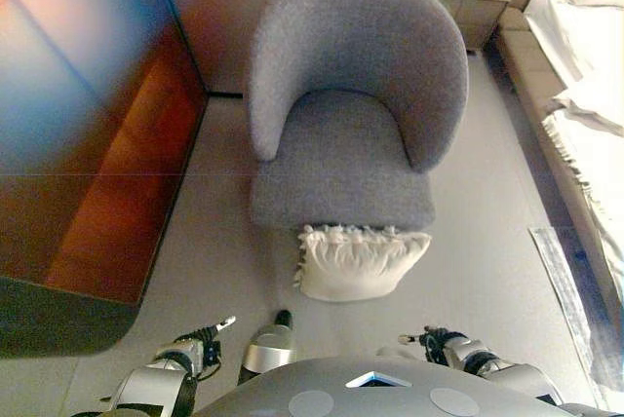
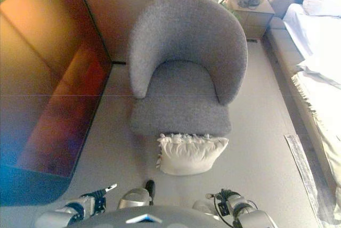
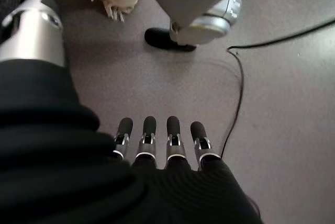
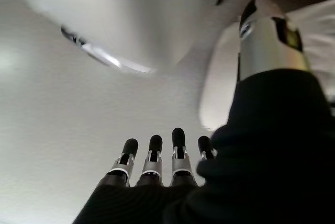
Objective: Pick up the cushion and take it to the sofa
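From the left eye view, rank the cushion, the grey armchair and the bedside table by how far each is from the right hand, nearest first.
1. Cushion: on the floor against the armchair's front, just ahead and left of the right hand.
2. Grey armchair: directly behind the cushion.
3. Bedside table: far back, beyond the armchair, beside the bed along the right.

Both hands hang low and hold nothing.

Daylight comes in from the far right, washing out the bed (image 1: 585, 37) and leaving the floor (image 1: 487, 271) pale and evenly lit. The glossy dark panel (image 1: 88, 125) on the left carries orange and blue reflections, with a hazy glare. The grey armchair (image 1: 341, 105) throws a soft shadow on the floor to its left and front. Straight lines bend near the edges of both eye views (wide lens). In the right wrist view the background is bright and soft, out of focus
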